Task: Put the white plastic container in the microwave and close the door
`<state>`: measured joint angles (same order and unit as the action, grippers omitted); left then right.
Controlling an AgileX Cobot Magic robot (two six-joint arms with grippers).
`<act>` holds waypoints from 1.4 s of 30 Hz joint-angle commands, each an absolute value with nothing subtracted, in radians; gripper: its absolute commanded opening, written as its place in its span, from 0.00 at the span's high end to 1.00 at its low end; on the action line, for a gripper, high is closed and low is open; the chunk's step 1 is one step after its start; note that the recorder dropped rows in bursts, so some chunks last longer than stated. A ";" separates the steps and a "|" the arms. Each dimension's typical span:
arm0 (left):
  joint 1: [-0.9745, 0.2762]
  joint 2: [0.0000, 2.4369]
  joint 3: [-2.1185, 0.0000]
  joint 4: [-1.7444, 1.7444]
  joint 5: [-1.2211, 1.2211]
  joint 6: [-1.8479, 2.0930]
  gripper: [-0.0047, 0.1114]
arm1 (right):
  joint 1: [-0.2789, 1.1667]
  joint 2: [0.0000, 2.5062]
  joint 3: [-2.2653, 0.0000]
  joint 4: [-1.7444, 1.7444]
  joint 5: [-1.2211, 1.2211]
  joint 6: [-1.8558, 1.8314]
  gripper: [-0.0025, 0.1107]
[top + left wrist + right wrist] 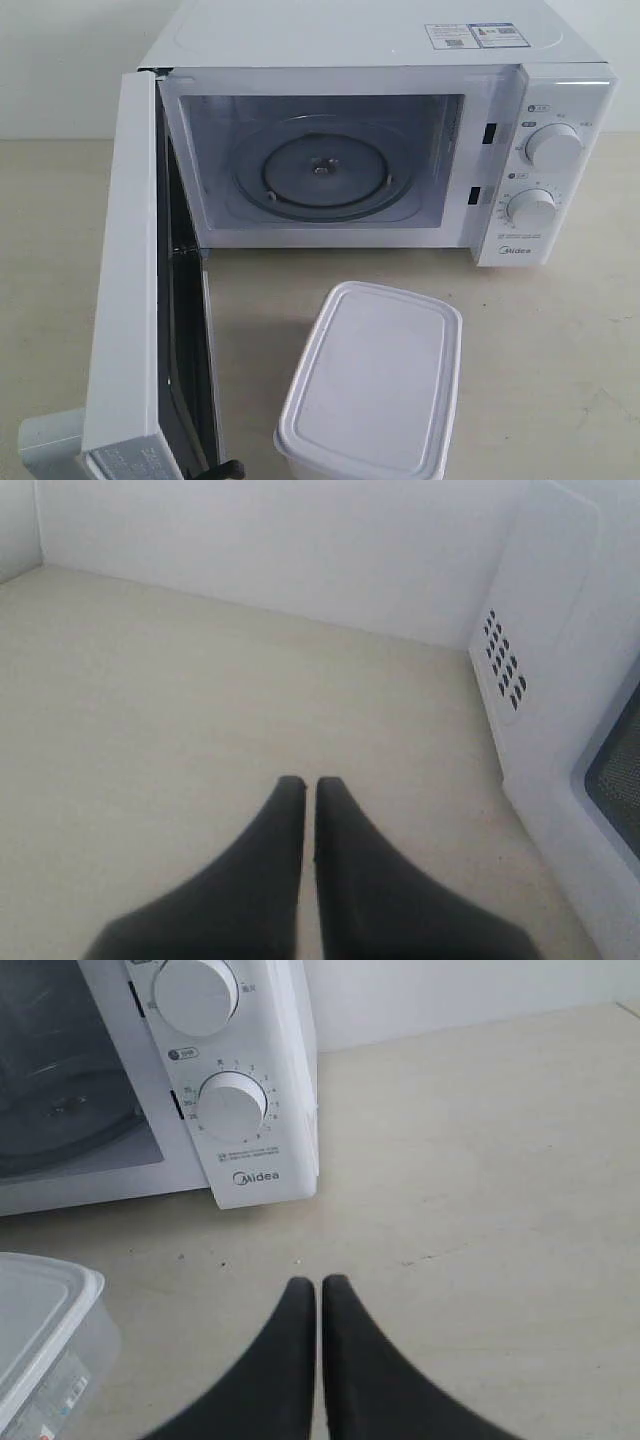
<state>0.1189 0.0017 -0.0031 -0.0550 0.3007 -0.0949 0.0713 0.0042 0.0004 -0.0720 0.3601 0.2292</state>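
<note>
With left gripper point(309, 781) and right gripper point(320, 1280) pinched empty, we are judging the container point(372, 385) light and slick; grasp its narrow sides.

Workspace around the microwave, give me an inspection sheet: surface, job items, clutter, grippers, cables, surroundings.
Surface: beige table, no spills seen.
Job's things: white boxy microwave with its white door swung wide open, glass turntable empty; lidded translucent-white rectangular plastic container on the table in front, outside the cavity.
Clutter: nothing seen.
Grippers: left gripper and right gripper both shut, holding nothing.
Cables: nothing seen.
Surroundings: plain white wall behind.
</note>
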 commanded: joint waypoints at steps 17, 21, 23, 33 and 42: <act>0.118 0.000 0.000 -0.063 0.300 -0.105 0.92 | 0.069 0.000 0.000 -0.080 0.356 0.227 0.98; 0.118 0.000 0.000 -0.063 0.300 -0.105 0.92 | 0.069 0.000 0.000 -0.091 0.356 0.217 0.98; 0.118 0.000 0.000 -0.063 0.300 -0.105 0.92 | 0.069 0.000 0.000 -0.084 0.285 0.236 0.98; 0.118 0.000 0.000 -0.063 0.300 -0.105 0.92 | 0.069 0.000 -0.369 0.017 0.056 0.332 0.98; 0.118 0.000 0.000 -0.063 0.300 -0.105 0.92 | 0.069 0.200 -0.607 0.000 -0.127 0.362 0.98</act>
